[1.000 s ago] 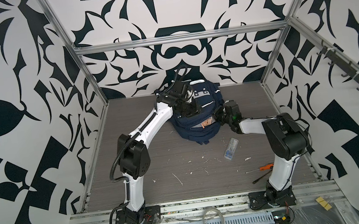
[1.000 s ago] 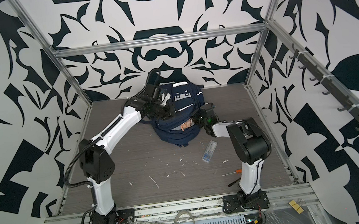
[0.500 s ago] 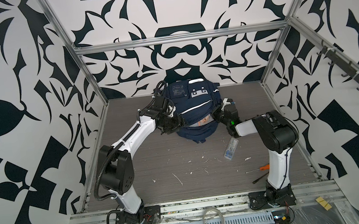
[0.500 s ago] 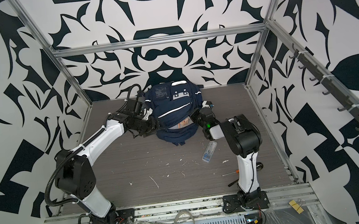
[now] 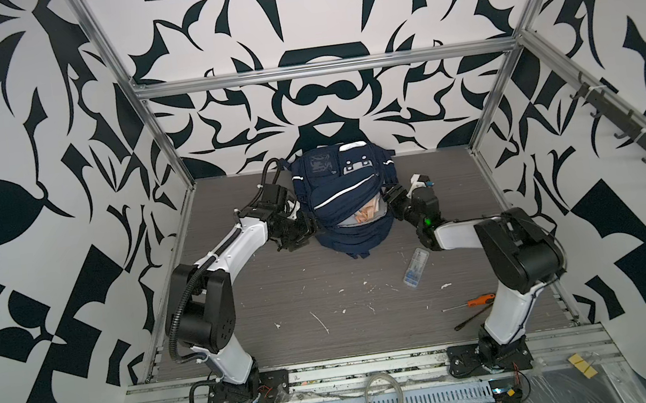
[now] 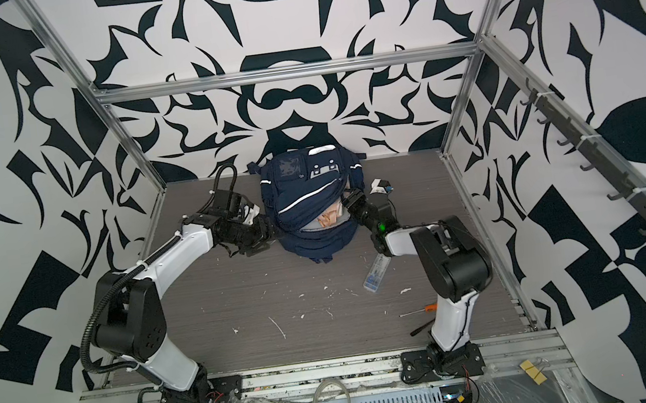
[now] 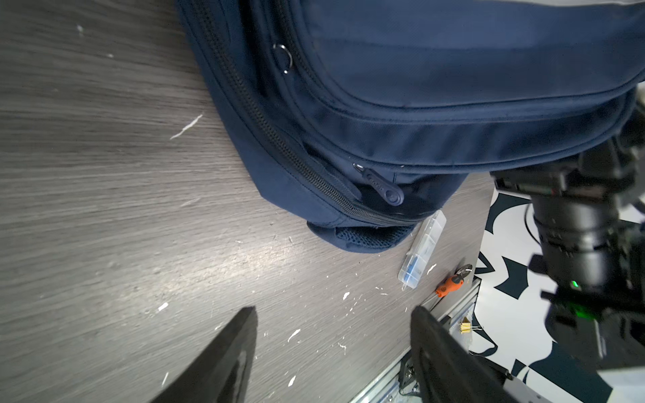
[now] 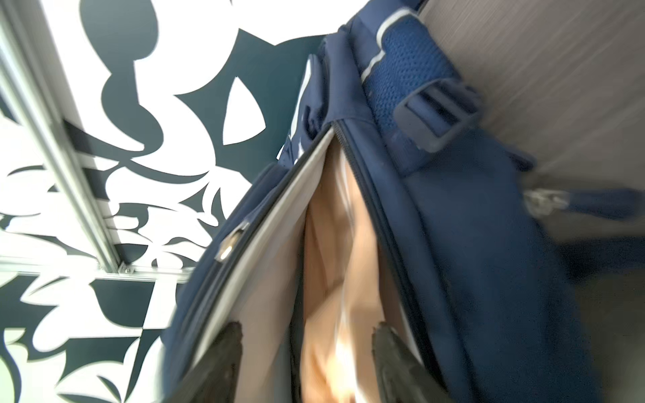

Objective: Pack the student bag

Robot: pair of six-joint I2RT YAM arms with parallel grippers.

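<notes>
Grey wood-grain bench [image 5: 283, 299], flecked white, lies open toward its front-left corner; the slumped navy fabric student bag [image 5: 343, 191] sits at the middle of the back edge. My left gripper [image 7: 333, 310] gapes empty beside its zip, and my right gripper [image 8: 307, 326] is spread at its grey-lined mouth.

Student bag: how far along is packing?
Done: peach pouch sits inside the open student bag. In hand: nothing; left tool and right tool both open at its sides. Left, likely: clear case and orange-handled screwdriver lie on the table; main zip open.
</notes>
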